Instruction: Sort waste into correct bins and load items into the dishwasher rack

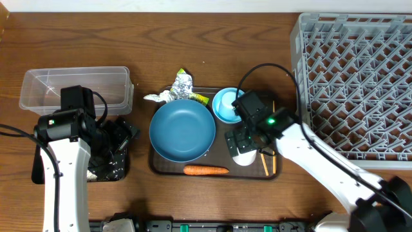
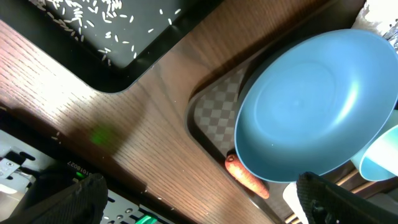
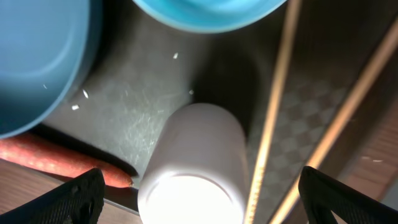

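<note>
Right hand: mine, released, fingers spread above the white cup.
Cup: on brown tray, between carrot and chopsticks.
Left hand: released, over black tray holding rice.

1. Blue bowl sat upright; orange carrot lay just beside it.
2. Whitish cup was next to two chopsticks.
3. Rice grains lay scattered in black tray.
4. Crumpled foil sat behind bowl.
</note>
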Controlling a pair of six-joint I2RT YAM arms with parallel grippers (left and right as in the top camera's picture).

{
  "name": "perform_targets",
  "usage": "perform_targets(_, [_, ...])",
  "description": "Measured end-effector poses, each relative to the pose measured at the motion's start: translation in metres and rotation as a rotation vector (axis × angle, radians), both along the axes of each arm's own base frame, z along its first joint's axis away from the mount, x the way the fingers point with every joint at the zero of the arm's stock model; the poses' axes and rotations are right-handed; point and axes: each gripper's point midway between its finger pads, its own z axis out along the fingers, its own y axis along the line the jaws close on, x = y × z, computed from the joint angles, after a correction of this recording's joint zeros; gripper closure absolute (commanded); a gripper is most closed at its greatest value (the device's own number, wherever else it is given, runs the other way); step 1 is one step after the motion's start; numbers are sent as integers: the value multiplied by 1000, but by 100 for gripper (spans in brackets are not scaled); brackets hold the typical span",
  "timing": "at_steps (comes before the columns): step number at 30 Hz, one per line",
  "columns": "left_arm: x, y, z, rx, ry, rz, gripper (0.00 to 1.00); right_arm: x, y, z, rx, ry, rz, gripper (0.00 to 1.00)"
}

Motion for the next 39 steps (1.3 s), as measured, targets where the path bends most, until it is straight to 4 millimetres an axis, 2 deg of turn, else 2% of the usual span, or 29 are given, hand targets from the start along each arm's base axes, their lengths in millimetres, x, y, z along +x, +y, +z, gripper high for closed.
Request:
perform_targets(5, [0,0,0,0,0,0,0,-8,-4,-20,-42,80,-17,1])
perform_targets(9, [0,0,0,0,0,0,0,-10,-4,-28,-56,103,-23,2])
perform_targets(14, [0,0,0,0,0,0,0,-11,-4,-31,-59,113,-29,18])
perform_targets(22, [0,0,0,0,0,0,0,-14,-6,-31,-63,130,-54,31])
perform_targets(28, [0,0,0,0,0,0,0,-14,-6,-31,-64,132,-59,37])
perform_targets(34, [0,0,0,0,0,0,0,-16,-9,-22,-54,126,-63,38])
perform_targets(36, [0,0,0,0,0,0,0,-14,-12,-12,-35,107,-75,38])
perform_targets(39, [0,0,0,0,0,0,0,-7,-23,14,7,59,-120,38])
